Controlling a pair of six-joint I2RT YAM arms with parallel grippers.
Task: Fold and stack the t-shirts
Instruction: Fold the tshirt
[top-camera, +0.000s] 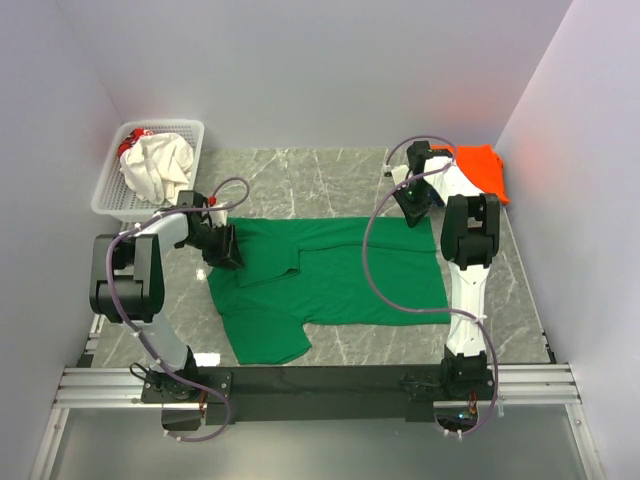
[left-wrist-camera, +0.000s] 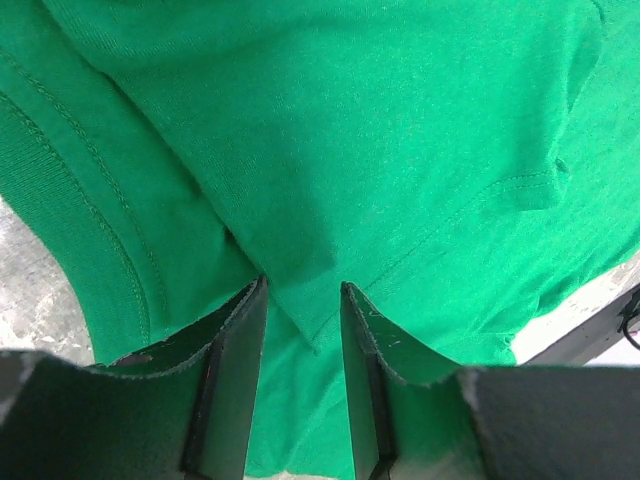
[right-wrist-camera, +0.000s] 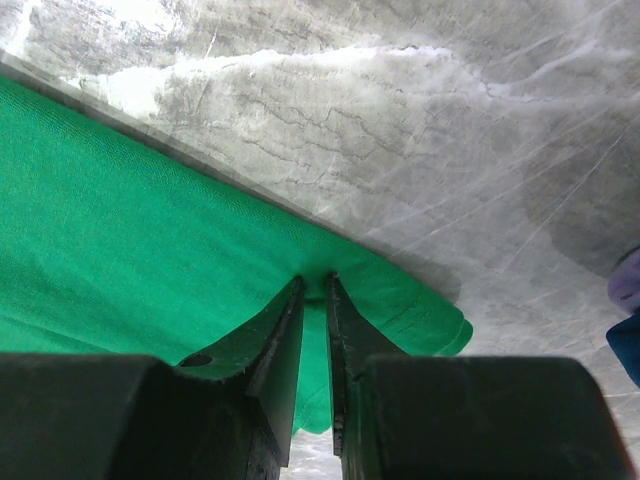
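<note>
A dark green t-shirt (top-camera: 340, 280) lies spread on the marble table, its upper left part folded over. My left gripper (top-camera: 225, 250) is at the shirt's left edge. In the left wrist view its jaws (left-wrist-camera: 303, 290) stand a little apart astride a folded corner of the green cloth (left-wrist-camera: 400, 130), not pinching it. My right gripper (top-camera: 413, 212) is at the shirt's far right corner. In the right wrist view (right-wrist-camera: 315, 280) it is shut on the green hem (right-wrist-camera: 150, 250). A bright orange t-shirt (top-camera: 485, 168) lies at the back right. A cream-white shirt (top-camera: 158, 165) sits in the basket.
The white lattice basket (top-camera: 112, 185) stands at the back left, with a bit of red cloth (top-camera: 130, 145) in it. A blue patch (right-wrist-camera: 627, 345) shows at the right edge of the right wrist view. Walls close in the left, back and right sides.
</note>
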